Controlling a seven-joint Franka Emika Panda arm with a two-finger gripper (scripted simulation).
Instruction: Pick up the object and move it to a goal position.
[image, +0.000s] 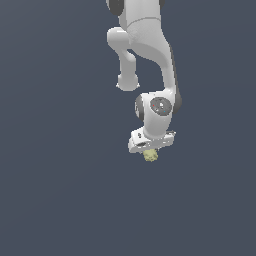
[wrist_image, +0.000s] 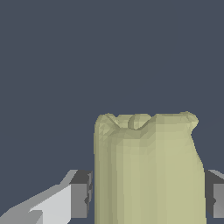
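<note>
The object (image: 150, 156) is a small pale yellow-green ridged block, seen in the exterior view just under the white hand of the arm. My gripper (image: 150, 154) points down over it, and its fingers are mostly hidden by the hand there. In the wrist view the object (wrist_image: 146, 170) fills the space between the two dark finger pads (wrist_image: 81, 199), which sit against its two sides. The gripper (wrist_image: 146, 197) is shut on the object.
A plain dark grey-blue surface (image: 60, 190) lies all around. The white arm (image: 150, 45) rises from the hand toward the upper middle of the exterior view. No other objects are in sight.
</note>
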